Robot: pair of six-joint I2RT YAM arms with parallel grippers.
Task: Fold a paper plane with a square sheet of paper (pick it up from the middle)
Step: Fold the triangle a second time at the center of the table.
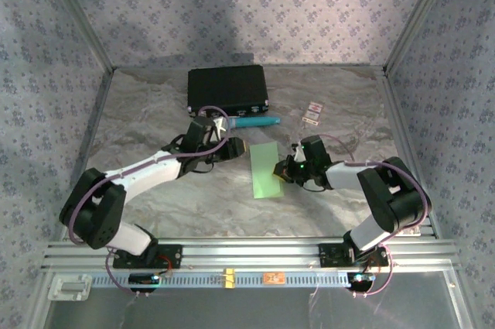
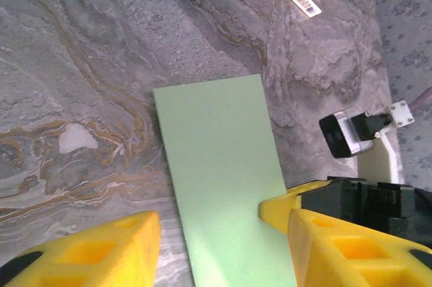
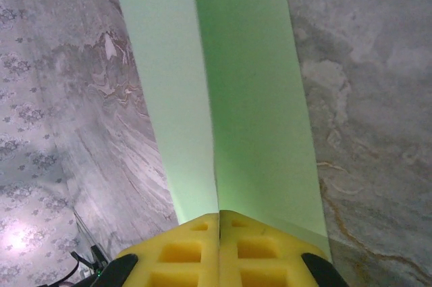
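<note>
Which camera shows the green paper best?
Right wrist view: close up, the green paper with two flaps and a crease, pinched in the right claw. Top view: small and distant. Left wrist view: one flat end.

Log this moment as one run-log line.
sheet of paper: folded into a narrow rectangle | left claw: open, holding nothing | right claw: shut on the sheet of paper's edge | stage: early fold, no dart shape yet

Square sheet of paper [image 2: 217,165]: thin, matt, smooth.
Desk [image 2: 81,64]: you see marbled stone-look, faintly glossy.
Right hand [image 3: 219,215]: matt yellow plastic.
</note>
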